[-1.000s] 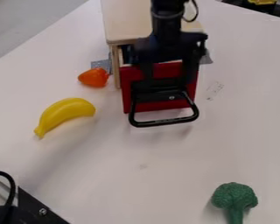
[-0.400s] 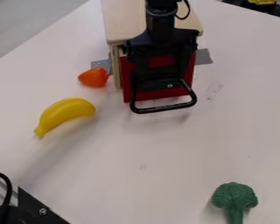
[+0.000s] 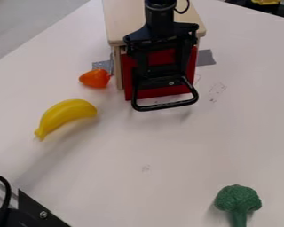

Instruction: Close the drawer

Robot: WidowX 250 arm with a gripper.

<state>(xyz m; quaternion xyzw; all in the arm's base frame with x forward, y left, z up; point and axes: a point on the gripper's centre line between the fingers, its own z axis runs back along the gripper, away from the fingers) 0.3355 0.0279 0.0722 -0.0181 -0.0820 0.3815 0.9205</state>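
Camera view, up near the top: a black metal-and-plastic gripper (image 3: 162, 70) hangs down in front of a flat, shiny red drawer (image 3: 127, 75). I can't tell if the gripper is open or closed. The drawer is at the front of a pale tan wooden box (image 3: 120, 24), below its smooth, flat top with round corners. I can't tell how far in the drawer sits. The gripper covers the middle of the red front. A thin black loop (image 3: 162, 107) with bendy corners and a straight bottom bar sticks out low in front too. I can't tell what it is joined to.

A rough grey patch (image 3: 103, 65) is by the box on the left, and a flat grey patch (image 3: 205, 57) is on the right. Just beside the box, on the left, lies a shiny orange toy (image 3: 94, 78), round with a pointy end. A smooth, curved yellow toy banana (image 3: 66, 116) lies nearer the front. A bumpy green toy broccoli (image 3: 238, 198) is well apart, at the bottom right. They all lie on a smooth white table (image 3: 108, 177). A bent black cable (image 3: 11, 190) and a flat black plate (image 3: 36, 209) poke into the bottom left corner.
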